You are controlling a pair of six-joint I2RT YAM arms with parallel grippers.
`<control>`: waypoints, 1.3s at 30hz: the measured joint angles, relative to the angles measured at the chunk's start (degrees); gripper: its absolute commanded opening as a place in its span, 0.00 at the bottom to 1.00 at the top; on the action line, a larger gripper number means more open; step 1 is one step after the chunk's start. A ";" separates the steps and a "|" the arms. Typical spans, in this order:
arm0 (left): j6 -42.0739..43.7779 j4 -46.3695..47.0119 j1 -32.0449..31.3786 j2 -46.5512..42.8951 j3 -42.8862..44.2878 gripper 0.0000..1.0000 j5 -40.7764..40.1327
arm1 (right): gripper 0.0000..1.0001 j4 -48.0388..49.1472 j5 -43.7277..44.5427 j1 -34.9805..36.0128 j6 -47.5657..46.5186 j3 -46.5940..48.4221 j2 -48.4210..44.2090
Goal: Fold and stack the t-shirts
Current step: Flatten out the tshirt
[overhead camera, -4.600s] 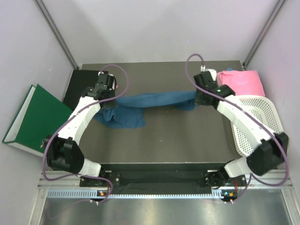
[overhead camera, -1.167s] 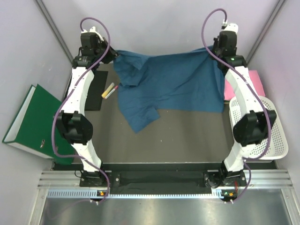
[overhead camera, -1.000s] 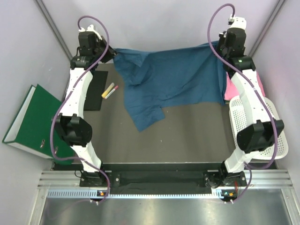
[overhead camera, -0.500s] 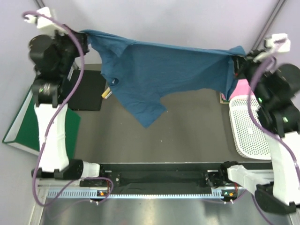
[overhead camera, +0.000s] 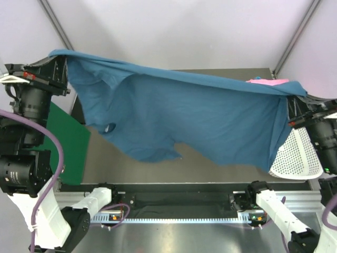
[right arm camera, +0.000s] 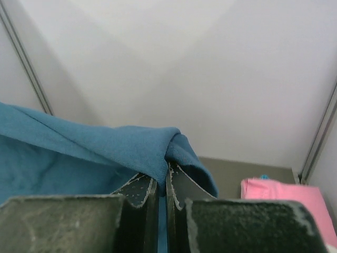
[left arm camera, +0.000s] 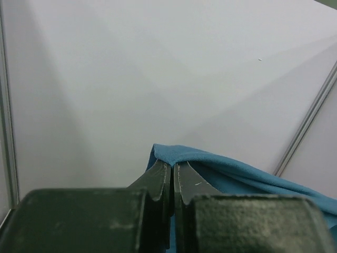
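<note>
Pale walls close the cell at the back and sides, and a dark table (overhead camera: 202, 171) lies low under everything. At the far left a green binder (overhead camera: 71, 153) rests below the left arm.

The left gripper (left arm camera: 172, 167) has its fingers pressed together on one end of the teal-blue t-shirt (overhead camera: 200, 116). The cloth comes out just above the fingertips and runs off to their right. From there the shirt hangs like a curtain between the two grippers, well above the table, with a sleeve dangling free on the lower left. I judge it is held so to let the cloth open out flat before it is laid down for folding.

The right gripper (right arm camera: 162, 178) pinches the other end, with the cloth bunched over its tips. The pink t-shirt (right arm camera: 279, 197) lies beyond these fingers to their right, on the table, near the white basket (overhead camera: 295, 158).

Both arms are raised high and spread wide apart, wrists facing the back wall, so the upper edge is almost taut.
</note>
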 measured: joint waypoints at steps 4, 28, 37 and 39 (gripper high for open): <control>0.57 -0.26 -0.04 2.99 1.33 0.00 0.00 | 0.00 2.19 0.59 0.00 0.74 -8.79 -0.13; 2.05 4.15 0.09 41.03 -26.21 0.00 0.37 | 0.00 22.38 1.42 -0.07 2.95 -30.60 40.30; 1.81 2.80 0.09 58.40 -9.05 0.00 -0.72 | 0.04 23.67 0.33 -0.07 2.80 -14.60 65.11; 1.53 1.44 0.09 62.29 -4.46 0.00 -0.76 | 0.07 23.06 0.59 -0.20 2.80 -9.92 69.77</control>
